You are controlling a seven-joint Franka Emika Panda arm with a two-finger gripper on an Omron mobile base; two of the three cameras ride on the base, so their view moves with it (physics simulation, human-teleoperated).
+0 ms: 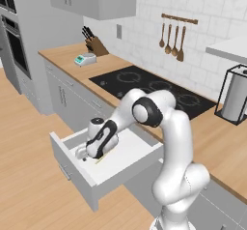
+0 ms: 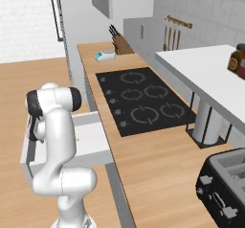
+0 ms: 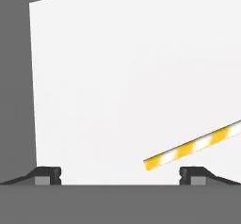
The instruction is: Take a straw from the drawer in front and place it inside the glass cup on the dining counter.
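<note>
Inside the drawer (image 1: 126,162), the gripper (image 3: 120,176) is lowered with jaws spread wide, empty.
A slim yellow-and-white striped straw (image 3: 194,146) is seen lying on the drawer's smooth white floor, just beside one fingertip.

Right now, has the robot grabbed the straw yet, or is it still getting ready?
Not grabbed yet. Done: the drawer is pulled open and the gripper is reaching down inside it. In hand: its fingers are spread wide, holding nothing, with the striped yellow straw lying on the white drawer floor just ahead of them. Left: line up, pinch the straw, lift it out and carry it to the glass cup.
</note>
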